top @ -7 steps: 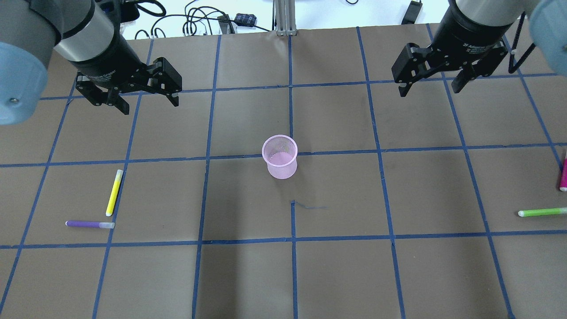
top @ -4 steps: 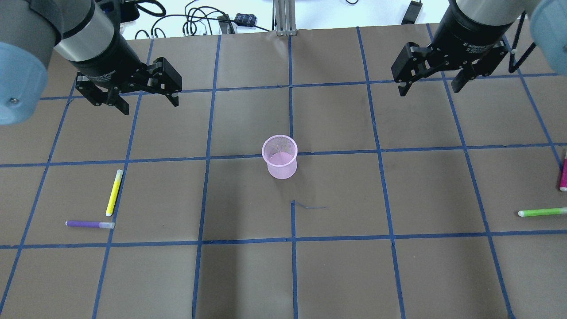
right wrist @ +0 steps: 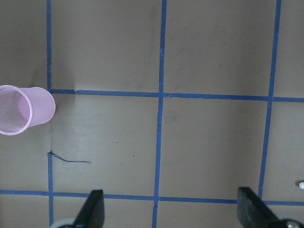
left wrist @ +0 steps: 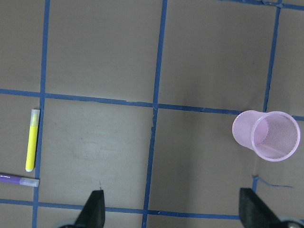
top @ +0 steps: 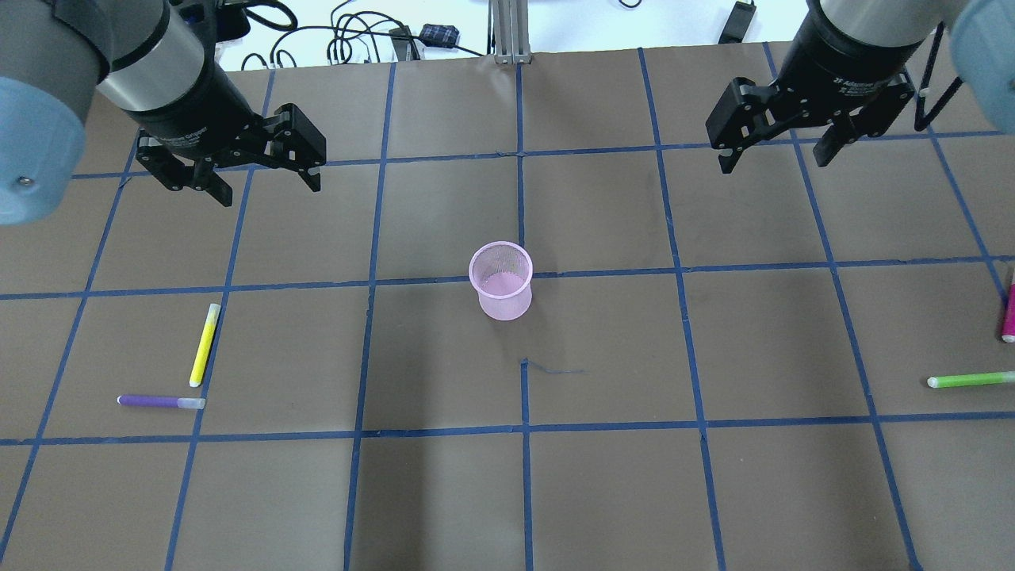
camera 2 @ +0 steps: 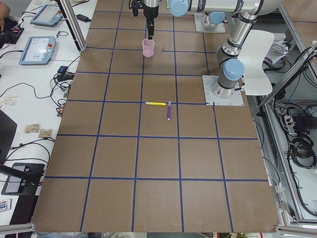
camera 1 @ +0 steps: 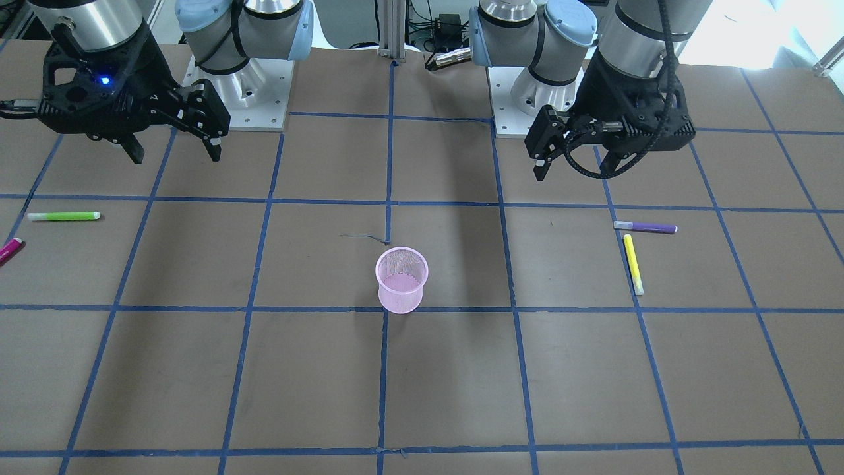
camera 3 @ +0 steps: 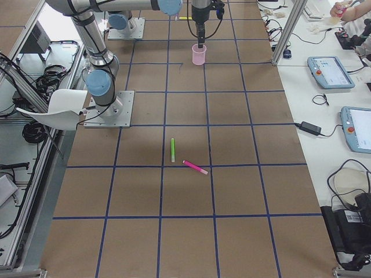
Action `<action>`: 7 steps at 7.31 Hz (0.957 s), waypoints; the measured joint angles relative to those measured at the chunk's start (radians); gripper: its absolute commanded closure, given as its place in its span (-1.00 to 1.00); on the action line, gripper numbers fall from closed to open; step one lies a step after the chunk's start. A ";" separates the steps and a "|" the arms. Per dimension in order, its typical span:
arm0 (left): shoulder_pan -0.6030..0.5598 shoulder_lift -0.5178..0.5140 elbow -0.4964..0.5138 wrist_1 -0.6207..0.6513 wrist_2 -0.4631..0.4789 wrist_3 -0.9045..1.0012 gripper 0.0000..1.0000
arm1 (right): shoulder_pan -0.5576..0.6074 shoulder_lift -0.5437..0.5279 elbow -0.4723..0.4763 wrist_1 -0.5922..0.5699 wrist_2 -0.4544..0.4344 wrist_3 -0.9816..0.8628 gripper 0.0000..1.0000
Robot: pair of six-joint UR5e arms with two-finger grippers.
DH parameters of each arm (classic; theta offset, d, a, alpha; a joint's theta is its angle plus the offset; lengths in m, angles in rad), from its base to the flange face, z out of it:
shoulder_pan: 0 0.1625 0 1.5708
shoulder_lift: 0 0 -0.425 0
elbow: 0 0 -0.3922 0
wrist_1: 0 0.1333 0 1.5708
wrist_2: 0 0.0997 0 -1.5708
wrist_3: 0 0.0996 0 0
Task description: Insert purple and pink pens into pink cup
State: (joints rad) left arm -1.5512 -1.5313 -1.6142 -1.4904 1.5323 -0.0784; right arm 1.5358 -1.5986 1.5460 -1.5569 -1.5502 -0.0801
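The pink mesh cup stands upright and empty at the table's middle. The purple pen lies flat at the near left, its cap close to a yellow pen. The pink pen lies at the right edge, partly cut off, and also shows in the front-facing view. My left gripper is open and empty, high above the table, far from the purple pen. My right gripper is open and empty, high at the far right.
A green pen lies near the pink pen on the right. The yellow pen also shows in the left wrist view. Cables and a metal post lie beyond the table's far edge. Blue tape lines grid the brown table.
My right gripper has shifted slightly to the right. The left gripper, the cup and the pens have not moved.
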 measured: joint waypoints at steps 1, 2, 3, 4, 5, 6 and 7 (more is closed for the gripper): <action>0.007 0.002 -0.001 -0.002 0.001 0.030 -1.00 | -0.007 0.001 0.002 -0.003 -0.005 0.000 -1.00; 0.030 0.004 -0.002 -0.007 0.000 0.063 -1.00 | -0.030 0.003 0.008 -0.002 -0.009 0.002 -1.00; 0.066 0.005 -0.006 -0.012 -0.002 0.115 -1.00 | -0.082 0.006 0.027 -0.001 -0.011 -0.001 -1.00; 0.115 0.005 -0.014 -0.015 -0.004 0.199 -1.00 | -0.148 0.009 0.062 -0.019 -0.010 -0.008 -1.00; 0.170 0.005 -0.025 -0.018 -0.004 0.293 -1.00 | -0.212 0.012 0.105 -0.053 -0.011 -0.024 -1.00; 0.230 0.006 -0.035 -0.027 -0.001 0.406 -1.00 | -0.273 0.016 0.155 -0.097 -0.017 -0.041 -1.00; 0.305 0.005 -0.051 -0.037 0.002 0.563 -1.00 | -0.339 0.025 0.226 -0.180 -0.032 -0.061 -1.00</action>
State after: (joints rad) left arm -1.2463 -1.5265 -1.6654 -1.5269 1.5340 0.4844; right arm 1.1965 -1.5733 1.7724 -1.7366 -1.5817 -0.1411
